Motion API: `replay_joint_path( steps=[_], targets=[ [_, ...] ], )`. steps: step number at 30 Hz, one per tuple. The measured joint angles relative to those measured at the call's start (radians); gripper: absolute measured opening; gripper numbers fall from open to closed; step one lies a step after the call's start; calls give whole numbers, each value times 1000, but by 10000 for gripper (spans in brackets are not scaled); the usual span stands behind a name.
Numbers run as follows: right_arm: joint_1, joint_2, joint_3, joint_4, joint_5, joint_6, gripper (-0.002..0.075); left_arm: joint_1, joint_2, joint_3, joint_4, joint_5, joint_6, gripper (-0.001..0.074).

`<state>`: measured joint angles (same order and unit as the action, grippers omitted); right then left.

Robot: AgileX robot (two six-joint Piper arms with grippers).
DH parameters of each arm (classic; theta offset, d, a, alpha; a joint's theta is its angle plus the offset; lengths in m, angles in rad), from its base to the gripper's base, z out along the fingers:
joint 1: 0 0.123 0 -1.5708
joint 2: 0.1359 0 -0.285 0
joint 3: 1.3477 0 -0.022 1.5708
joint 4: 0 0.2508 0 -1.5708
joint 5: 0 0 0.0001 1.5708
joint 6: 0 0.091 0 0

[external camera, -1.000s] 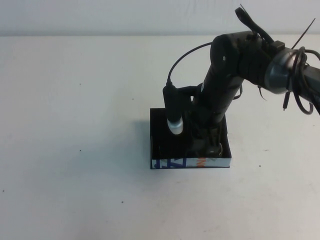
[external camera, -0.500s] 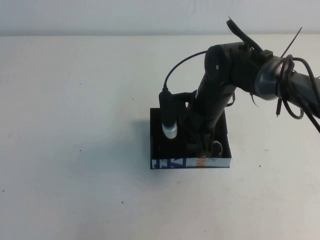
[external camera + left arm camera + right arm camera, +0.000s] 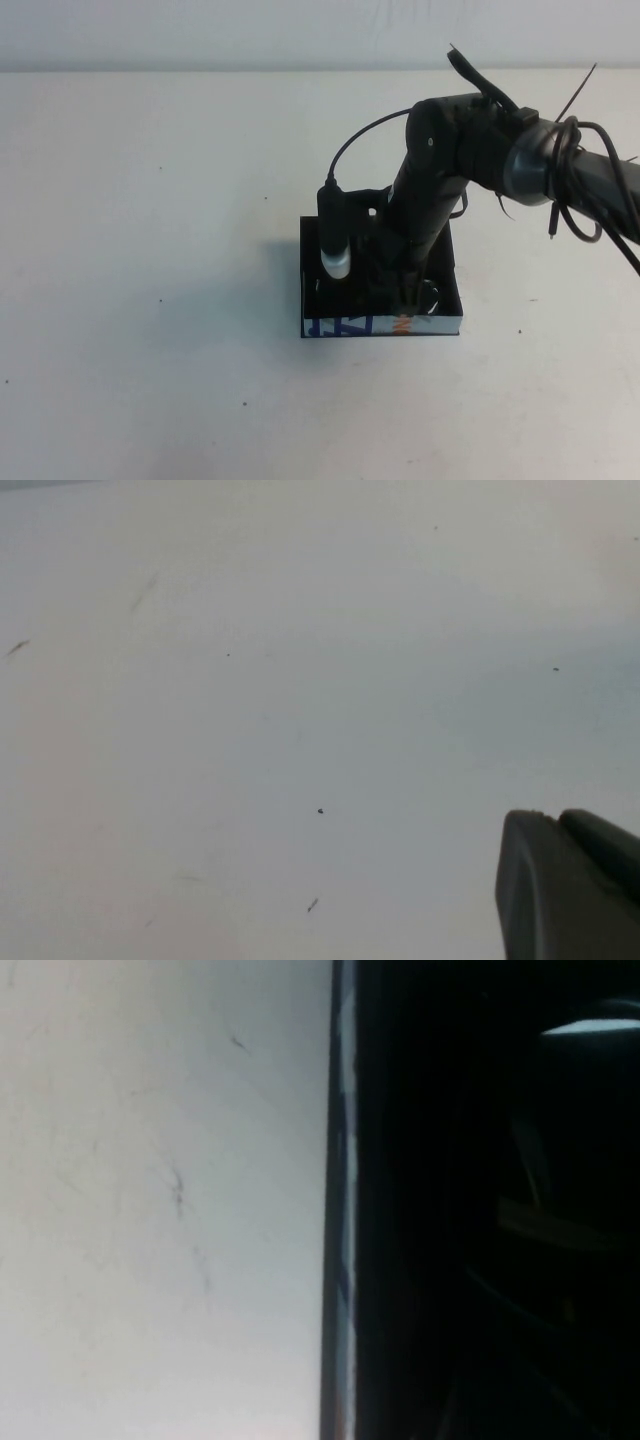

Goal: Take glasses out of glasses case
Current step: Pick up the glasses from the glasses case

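The glasses case (image 3: 330, 326) is a shallow black box with a white front wall printed in blue and orange, at the table's middle. My right gripper (image 3: 404, 288) reaches down into its right half, with the arm covering it. A curved dark piece of the glasses (image 3: 431, 297) shows just beside the gripper, inside the case near the front wall; the rest is hidden. In the right wrist view the case wall (image 3: 344, 1210) runs upright beside a dark interior. My left gripper (image 3: 560, 880) shows only in its wrist view, shut, over bare table away from the case.
The white table (image 3: 150, 250) lies open all round the case, with small dark specks. The right arm's cables (image 3: 585, 170) loop at the right. The wrist camera barrel (image 3: 335, 240) hangs over the case's left half.
The right arm has shifted a little to the left and settled lower into the case. The case has not moved.
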<state>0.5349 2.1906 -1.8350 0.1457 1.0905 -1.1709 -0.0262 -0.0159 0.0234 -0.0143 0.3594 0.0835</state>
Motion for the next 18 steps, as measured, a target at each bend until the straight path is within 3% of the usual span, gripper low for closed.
replay_joint_path(
  steps=[6,13,18],
  targets=[
    [-2,-5,-3,13,15,12,42,0,0,0,0,0,0,-5],
    [-10,-30,-24,3,62,24,23,0,0,0,0,0,0,-5],
    [-15,-106,-105,-13,125,142,22,0,0,0,0,0,0,-5]
  ],
)
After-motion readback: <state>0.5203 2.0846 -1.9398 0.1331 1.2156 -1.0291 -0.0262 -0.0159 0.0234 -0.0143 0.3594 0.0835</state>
